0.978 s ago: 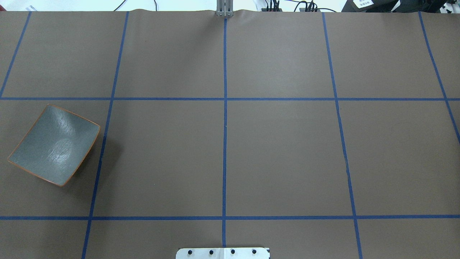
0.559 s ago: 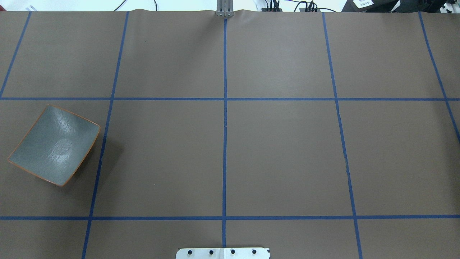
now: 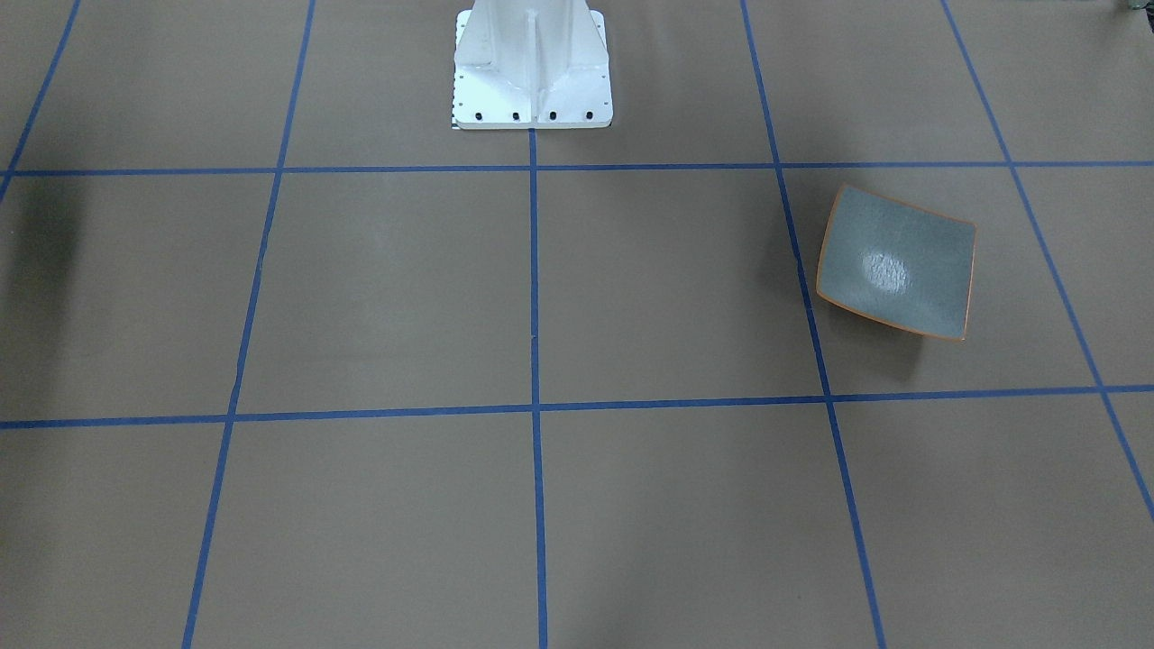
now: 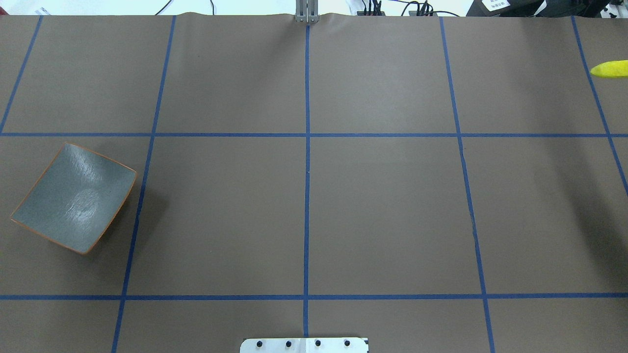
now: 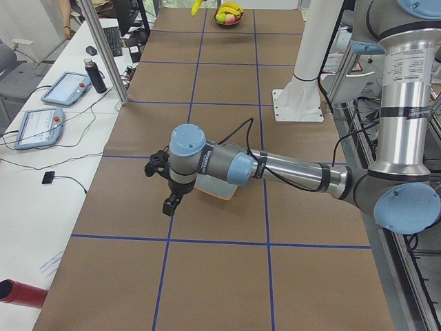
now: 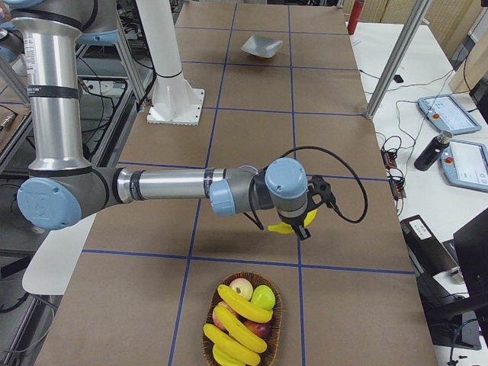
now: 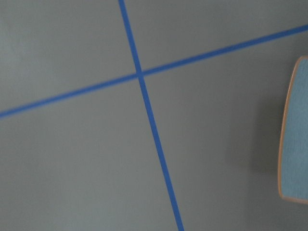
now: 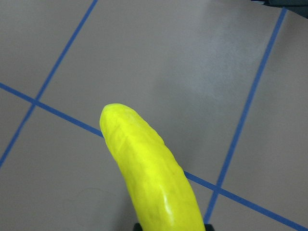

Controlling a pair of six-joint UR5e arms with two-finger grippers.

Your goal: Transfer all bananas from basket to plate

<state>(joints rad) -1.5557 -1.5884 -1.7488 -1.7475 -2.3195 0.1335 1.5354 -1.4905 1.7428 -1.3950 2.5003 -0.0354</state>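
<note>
The grey-green square plate with an orange rim lies bare on the robot's left side; it also shows in the front view and at the left wrist view's right edge. My right gripper is shut on a yellow banana and holds it above the table, beyond the basket. The banana's tip shows at the overhead view's right edge. More bananas lie in the basket. My left gripper hangs beside the plate; I cannot tell whether it is open or shut.
The basket also holds an apple and a green fruit. The white stand is at the table's edge, midway along it. The brown table is marked with blue tape lines. Tablets and a bottle lie on the side bench.
The banana's tip has come into the overhead view at the right edge, with a shadow below it. The plate has not moved.
</note>
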